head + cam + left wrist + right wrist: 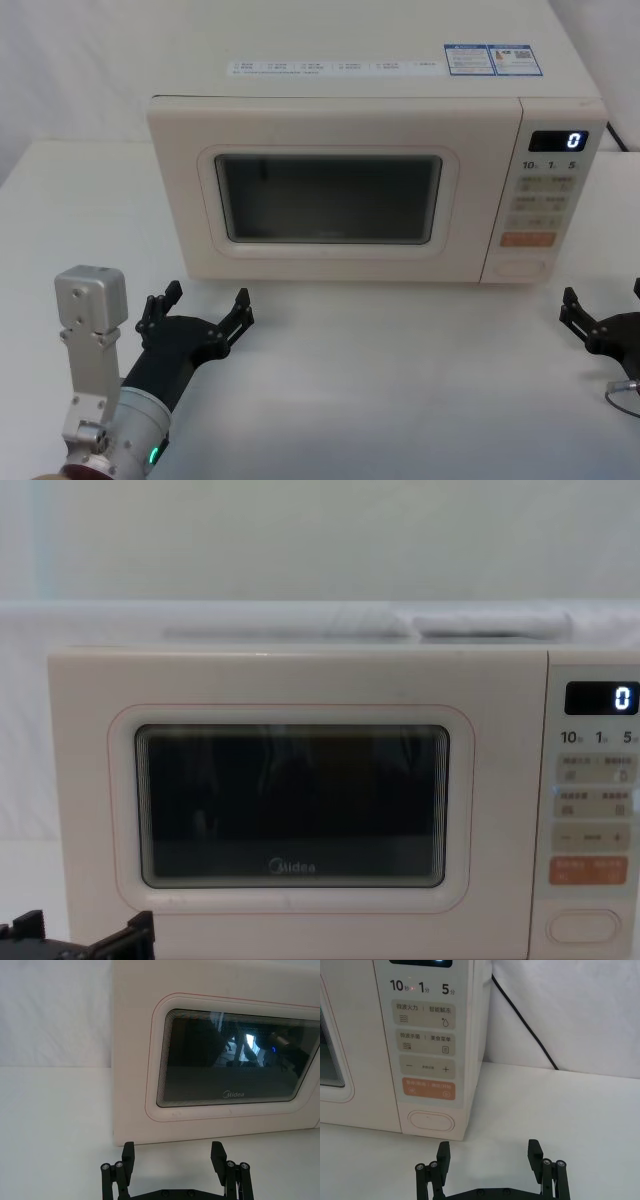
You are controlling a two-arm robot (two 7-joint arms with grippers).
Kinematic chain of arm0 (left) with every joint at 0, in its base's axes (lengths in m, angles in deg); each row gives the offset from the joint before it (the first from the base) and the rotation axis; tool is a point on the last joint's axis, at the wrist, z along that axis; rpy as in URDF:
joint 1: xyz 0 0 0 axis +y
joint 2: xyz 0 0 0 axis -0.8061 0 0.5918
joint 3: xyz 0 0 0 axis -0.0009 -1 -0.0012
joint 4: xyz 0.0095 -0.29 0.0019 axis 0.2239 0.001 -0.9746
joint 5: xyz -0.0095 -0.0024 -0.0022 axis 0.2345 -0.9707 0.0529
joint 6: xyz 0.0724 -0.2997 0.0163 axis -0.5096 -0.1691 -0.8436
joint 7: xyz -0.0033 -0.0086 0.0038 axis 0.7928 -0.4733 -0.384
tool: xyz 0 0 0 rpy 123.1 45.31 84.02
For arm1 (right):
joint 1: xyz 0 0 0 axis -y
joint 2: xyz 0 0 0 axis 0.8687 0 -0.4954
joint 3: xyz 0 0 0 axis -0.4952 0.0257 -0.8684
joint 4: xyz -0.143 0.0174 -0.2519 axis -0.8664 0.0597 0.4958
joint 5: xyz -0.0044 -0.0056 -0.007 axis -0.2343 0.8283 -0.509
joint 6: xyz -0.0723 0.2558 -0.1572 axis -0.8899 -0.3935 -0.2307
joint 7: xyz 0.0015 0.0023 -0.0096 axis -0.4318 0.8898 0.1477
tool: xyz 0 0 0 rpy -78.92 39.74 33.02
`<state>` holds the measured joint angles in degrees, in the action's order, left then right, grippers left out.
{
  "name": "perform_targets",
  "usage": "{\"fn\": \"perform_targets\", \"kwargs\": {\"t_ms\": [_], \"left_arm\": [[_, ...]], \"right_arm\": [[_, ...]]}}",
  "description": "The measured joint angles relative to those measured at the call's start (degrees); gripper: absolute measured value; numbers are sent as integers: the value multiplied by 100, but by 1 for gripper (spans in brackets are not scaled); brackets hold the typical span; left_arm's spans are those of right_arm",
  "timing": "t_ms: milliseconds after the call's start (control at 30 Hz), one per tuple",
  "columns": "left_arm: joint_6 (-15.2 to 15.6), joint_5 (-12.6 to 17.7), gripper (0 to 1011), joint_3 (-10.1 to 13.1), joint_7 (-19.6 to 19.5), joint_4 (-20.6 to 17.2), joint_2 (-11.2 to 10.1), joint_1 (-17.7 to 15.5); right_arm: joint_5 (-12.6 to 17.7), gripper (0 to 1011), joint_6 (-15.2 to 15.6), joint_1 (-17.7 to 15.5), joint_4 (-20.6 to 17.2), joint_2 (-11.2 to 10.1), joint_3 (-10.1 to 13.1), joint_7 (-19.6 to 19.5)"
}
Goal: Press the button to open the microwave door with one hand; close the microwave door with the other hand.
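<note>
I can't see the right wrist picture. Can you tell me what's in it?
The open right gripper hangs low over the white table, facing the microwave's control panel. The wide cream button sits at the panel's bottom, under an orange key, untouched.

Head cam high, angled down at microwave door (320, 190). Chest cam low, close, head-on at it too. Wrist cams near table (55, 1125), facing microwave front.
</note>
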<state>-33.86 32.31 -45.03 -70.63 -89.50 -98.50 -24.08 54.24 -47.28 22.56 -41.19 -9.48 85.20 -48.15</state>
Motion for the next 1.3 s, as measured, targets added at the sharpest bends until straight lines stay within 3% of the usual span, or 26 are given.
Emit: {"fn": "perform_targets", "kwargs": {"t_ms": [1300], "left_arm": [[0,0,1001,0,0,0,0,0]], "right_arm": [[0,1002,0,0,0,0,0,0]]}}
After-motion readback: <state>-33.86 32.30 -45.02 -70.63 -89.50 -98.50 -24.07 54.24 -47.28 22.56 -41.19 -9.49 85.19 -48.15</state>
